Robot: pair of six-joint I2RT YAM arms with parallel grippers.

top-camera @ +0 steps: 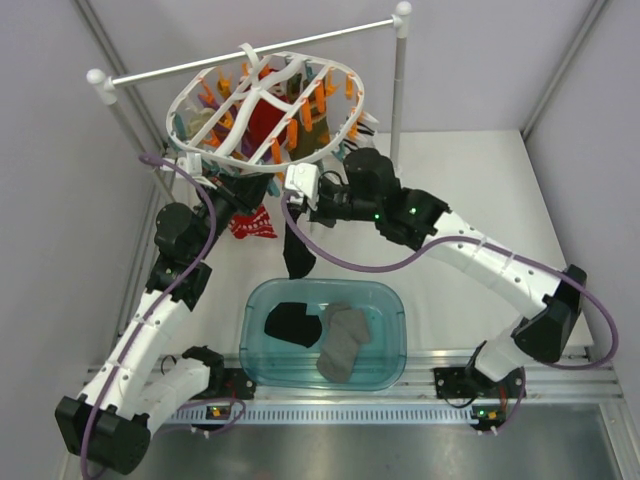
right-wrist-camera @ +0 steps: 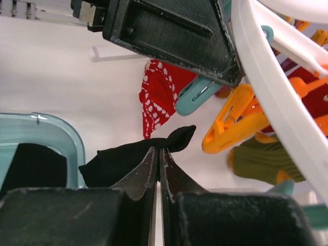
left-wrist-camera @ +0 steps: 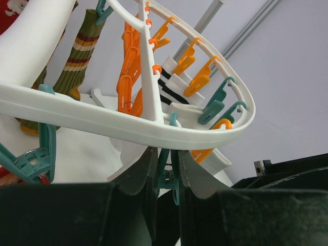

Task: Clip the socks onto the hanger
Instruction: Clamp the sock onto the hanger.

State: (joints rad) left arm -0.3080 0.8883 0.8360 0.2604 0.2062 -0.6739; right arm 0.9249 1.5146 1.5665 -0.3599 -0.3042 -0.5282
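The white oval hanger [top-camera: 268, 100] hangs from the rail, with orange and teal clips and several other socks on it. My left gripper [top-camera: 243, 186] is under its near rim [left-wrist-camera: 128, 123]; in the left wrist view the fingers [left-wrist-camera: 148, 166] are shut on a teal clip [left-wrist-camera: 171, 177]. My right gripper [top-camera: 292, 208] is just right of it, shut on the end of a black sock [top-camera: 298, 252] that hangs down over the table; the right wrist view shows the sock [right-wrist-camera: 128, 156] pinched between the fingers [right-wrist-camera: 148, 166]. A second black sock [top-camera: 290, 323] lies in the bin.
A clear teal bin [top-camera: 392, 300] at the near edge also holds a grey sock [top-camera: 343, 342]. A red sock with white pattern [top-camera: 252, 222] hangs below the hanger. The thin white rail [top-camera: 250, 50] on posts spans the back. Grey walls close both sides.
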